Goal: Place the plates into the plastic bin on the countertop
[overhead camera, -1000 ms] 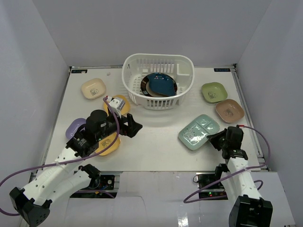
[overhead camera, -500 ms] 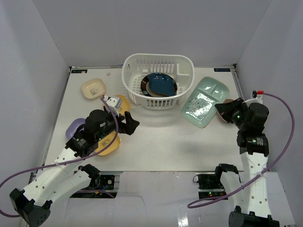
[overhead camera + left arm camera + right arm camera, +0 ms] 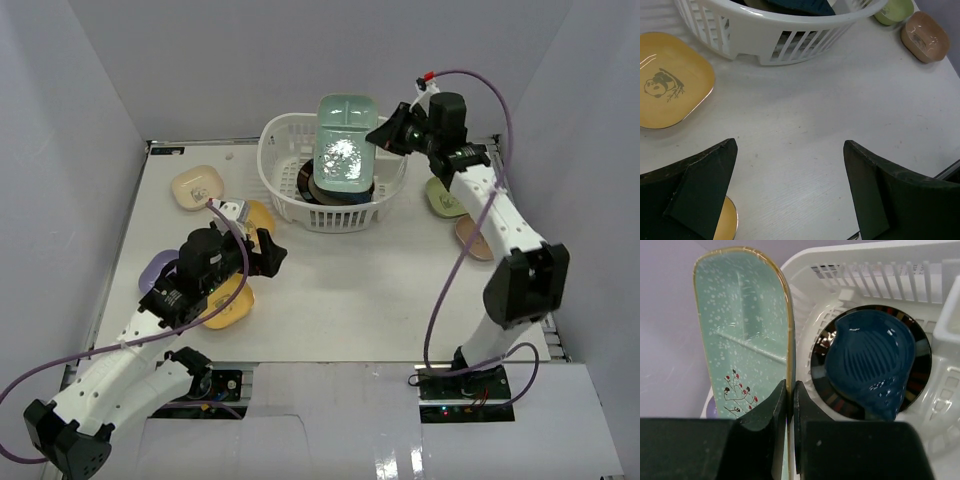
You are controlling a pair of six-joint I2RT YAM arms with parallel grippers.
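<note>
The right end effector (image 3: 383,134) is clenched on the rim of the pale teal plate (image 3: 340,148), holding it above the white bin (image 3: 335,217) at the tabletop's (image 3: 350,300) far edge. The left end effector (image 3: 270,252) hangs released and empty near a yellow plate (image 3: 670,85).

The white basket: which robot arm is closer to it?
Right. The right gripper holds the teal plate over the basket; the left gripper hangs open above the table in front of it.

Right arm reaches far forward, right gripper (image 3: 387,135) clamped tight; left arm bent low, left gripper (image 3: 271,255) spread wide
</note>
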